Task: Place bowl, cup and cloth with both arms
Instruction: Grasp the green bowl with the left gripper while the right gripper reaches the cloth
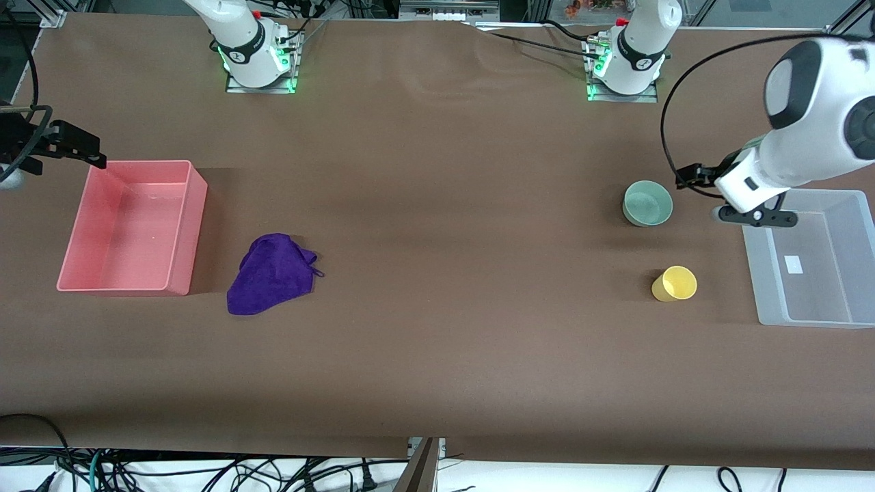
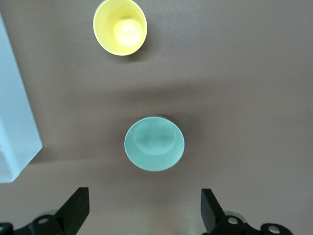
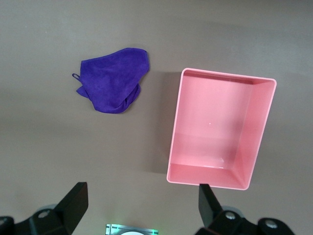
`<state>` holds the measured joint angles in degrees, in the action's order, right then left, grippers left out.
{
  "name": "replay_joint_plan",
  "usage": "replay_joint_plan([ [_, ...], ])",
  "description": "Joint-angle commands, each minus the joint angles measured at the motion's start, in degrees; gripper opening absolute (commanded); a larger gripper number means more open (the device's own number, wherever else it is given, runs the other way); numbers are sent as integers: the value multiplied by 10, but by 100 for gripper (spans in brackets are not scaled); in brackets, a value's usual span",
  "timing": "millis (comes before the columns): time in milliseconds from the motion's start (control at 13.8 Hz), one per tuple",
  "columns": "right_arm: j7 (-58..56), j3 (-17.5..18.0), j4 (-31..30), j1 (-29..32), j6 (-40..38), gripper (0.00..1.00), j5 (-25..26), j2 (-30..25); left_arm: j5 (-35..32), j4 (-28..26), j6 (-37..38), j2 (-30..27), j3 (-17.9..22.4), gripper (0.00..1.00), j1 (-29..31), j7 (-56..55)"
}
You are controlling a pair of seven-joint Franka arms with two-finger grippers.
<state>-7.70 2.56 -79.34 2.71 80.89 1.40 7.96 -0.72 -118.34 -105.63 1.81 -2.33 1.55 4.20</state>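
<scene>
A brown counter [image 1: 437,342] carries two bins, both holding nothing: a pink bin [image 1: 179,260] at the right arm's end and a clear plastic bin [image 1: 769,287] at the left arm's end. A crumpled deep purple cloth [image 1: 272,274] lies beside the pink bin. The pale mint-green bowl [image 1: 647,203] and the yellow cup [image 1: 674,283], nearer the front camera, stand upright near the clear bin. The left hand [image 2: 145,209] hovers released over the counter beside the bowl; the right hand [image 3: 143,208] hangs released near the pink bin.
</scene>
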Motion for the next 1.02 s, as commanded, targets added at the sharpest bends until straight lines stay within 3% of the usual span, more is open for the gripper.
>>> replay_joint_plan([
  [0,-8,4,0,-2,7,100,9,23,-18,-115,-110,-22,-2,100,3,68],
  [290,-7,3,-24,-12,29,100,14,68,-19,-220,-301,6,-2,100,43,187],
  [435,1,3,-97,-21,110,100,12,81,-19,-233,-371,48,-2,97,65,225],
  [508,6,4,-120,-23,150,100,11,93,-18,-233,-396,72,-3,90,78,243],
  [726,101,6,-128,-46,188,100,11,147,-11,-233,-420,109,-4,57,90,252],
  [871,108,24,-170,-48,243,100,10,160,3,-233,-420,127,-4,15,90,252],
  [944,108,30,-203,-50,290,100,9,165,19,-233,-420,128,-4,0,87,252],
])
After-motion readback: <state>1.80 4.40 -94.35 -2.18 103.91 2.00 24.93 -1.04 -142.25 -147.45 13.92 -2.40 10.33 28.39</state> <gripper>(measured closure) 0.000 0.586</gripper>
